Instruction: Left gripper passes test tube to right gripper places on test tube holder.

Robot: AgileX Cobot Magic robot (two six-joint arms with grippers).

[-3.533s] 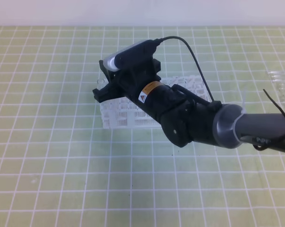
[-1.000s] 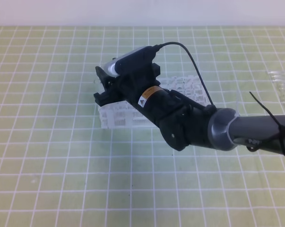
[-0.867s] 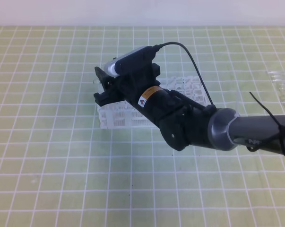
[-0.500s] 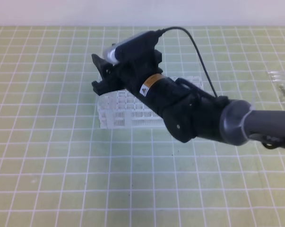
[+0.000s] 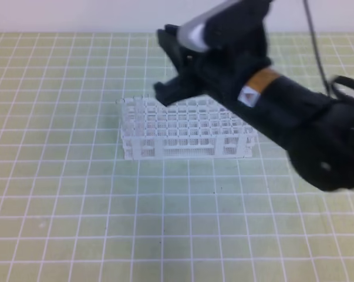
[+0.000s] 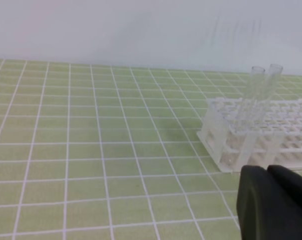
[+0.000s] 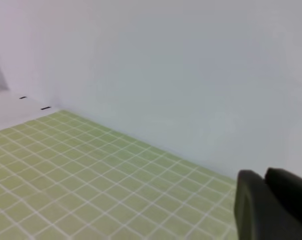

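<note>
1. Left tool: seen at the bottom right corner of its own wrist view. The two black fingers were pressed together with nothing between them. It sat low over the counter, near the rack's end and apart from it.
2. Counter: covered with a green mat ruled in a white grid.
3. Rack: white plastic lattice with two tiers of square holes. It stood flat on the mat near the middle of the high view, long side across the picture.
4. Test tube: stood upright in a hole at the left end of the rack, open rim up, its upper part rising clear of the top tier. No tool touched it. A second clear tube stood just beside it in that end of the rack. Both were only faint in the high view.
5. Right tool: raised above the rack's far side, pointing left, blurred in the high view. It was apart from the rack and the tubes. Nothing showed between its fingers. I could not tell whether they were spread or closed, as the high view and its own wrist view did not agree.
6. Wall: plain and pale, behind the far edge of the mat.
</note>
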